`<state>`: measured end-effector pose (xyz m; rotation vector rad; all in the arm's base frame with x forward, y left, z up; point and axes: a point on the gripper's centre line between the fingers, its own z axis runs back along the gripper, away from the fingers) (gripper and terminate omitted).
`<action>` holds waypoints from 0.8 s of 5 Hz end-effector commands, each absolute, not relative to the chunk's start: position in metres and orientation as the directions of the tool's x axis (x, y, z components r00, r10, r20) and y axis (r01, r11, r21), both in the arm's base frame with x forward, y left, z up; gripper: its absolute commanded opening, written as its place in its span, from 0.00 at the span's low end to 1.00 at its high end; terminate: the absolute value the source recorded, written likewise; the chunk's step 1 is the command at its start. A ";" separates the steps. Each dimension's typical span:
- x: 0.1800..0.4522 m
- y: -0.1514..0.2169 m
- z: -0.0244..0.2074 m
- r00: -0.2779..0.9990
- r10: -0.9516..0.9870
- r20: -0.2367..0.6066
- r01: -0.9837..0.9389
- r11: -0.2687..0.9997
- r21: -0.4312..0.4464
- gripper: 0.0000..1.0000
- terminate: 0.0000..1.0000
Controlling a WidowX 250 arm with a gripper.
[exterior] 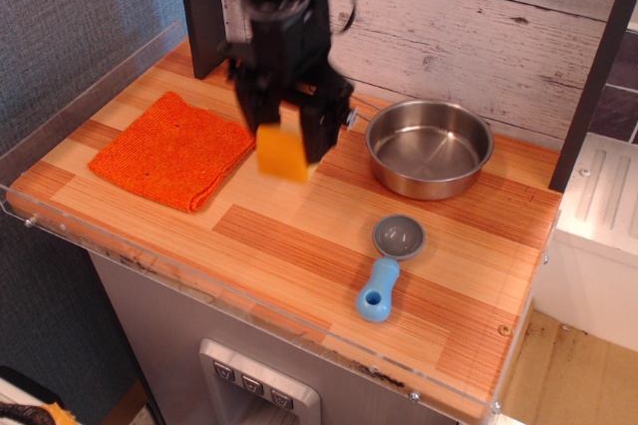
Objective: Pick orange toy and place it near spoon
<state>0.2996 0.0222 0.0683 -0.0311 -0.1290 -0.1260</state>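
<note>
Your black gripper (283,136) hangs over the middle-left of the striped wooden worktop (299,235), its jaws pinching the small yellow-orange plastic wedge-shaped toy block (282,153) from either side; the picture is smeared there, so you cannot make out the exact contact points, but the block sits between the two dark fingers (322,129) and looks to be clear of the worktop rather than resting on it. Just to the left of the jaws and slightly behind them lies the flat bright orange knitted cloth (175,150), folded square, its near corner close beside the held block. To the right of the jaws, at about the same depth, stands the round steel pan (430,149) with a thin wire handle pointing back toward the jaws; nothing shows inside it. Forward and to the right of the jaws, nearer the front edge, lies the short toy spoon with a round grey bowl and stubby light-blue handle (390,263), bowl up toward the pan, handle pointing to the front edge, well apart from the held block. Behind the jaws rises a dark upright post (202,6) against the whitewashed plank wall (478,26).
</note>
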 end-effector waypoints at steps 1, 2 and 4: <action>0.289 0.013 0.057 0.980 -0.162 0.113 0.162 0.987 0.014 0.00 0.00; 0.286 0.014 0.047 0.981 -0.177 0.082 0.174 0.984 0.038 0.00 0.00; 0.284 0.015 0.049 0.974 -0.218 0.059 0.215 0.976 0.040 1.00 0.00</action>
